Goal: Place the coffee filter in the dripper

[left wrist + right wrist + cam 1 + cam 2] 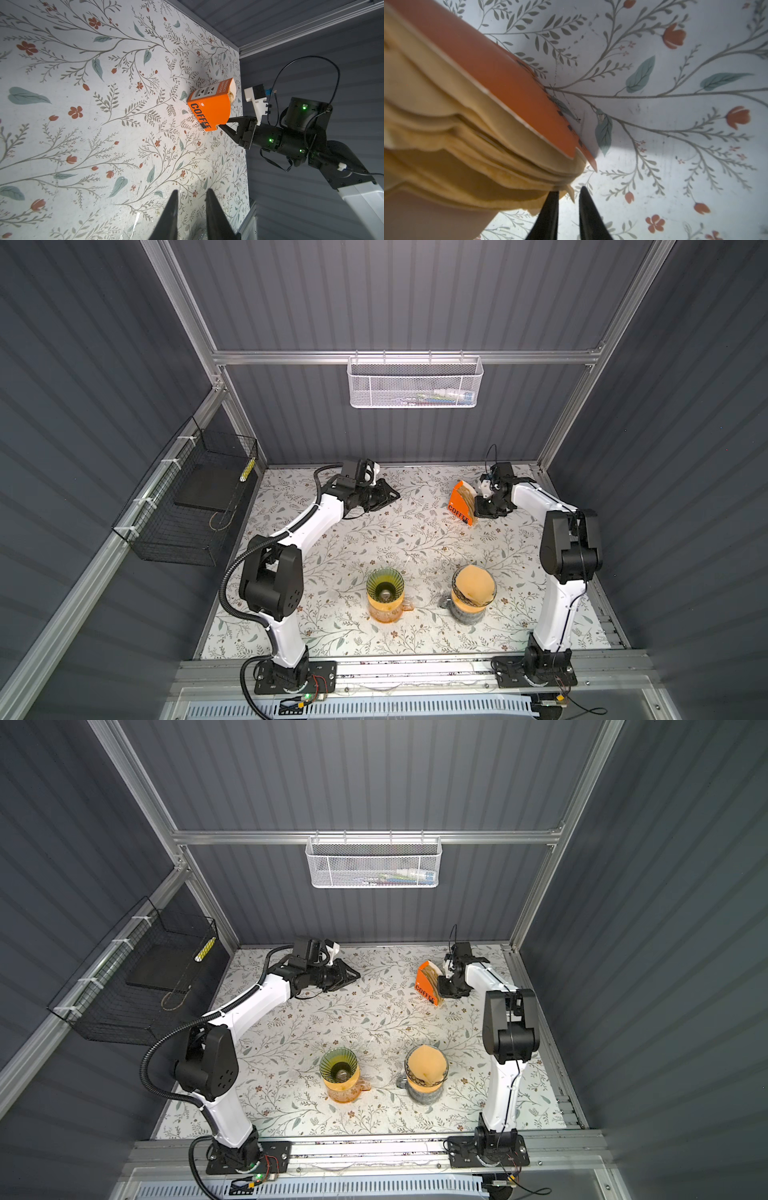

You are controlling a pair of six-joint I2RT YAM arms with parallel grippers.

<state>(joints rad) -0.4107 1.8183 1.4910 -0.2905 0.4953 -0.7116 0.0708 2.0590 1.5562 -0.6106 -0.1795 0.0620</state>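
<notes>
The filters [456,149] stand in the orange box [460,502], right of centre in a top view. The right gripper [569,189] has its jaws slightly apart at the corner of the stack and grips nothing yet. It should catch only one outer sheet before closing. The left gripper [192,190], narrowly apart, is empty. The green dripper [385,588] stands at lower centre.

Orange COFFEE box [209,108] — floral table [83,104]

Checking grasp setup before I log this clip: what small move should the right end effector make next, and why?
Probably ease the right end effector forward over the corner of the filter stack: its jaws stand slightly apart, that corner sits just at their tips, and nothing looks pinched yet.
</notes>
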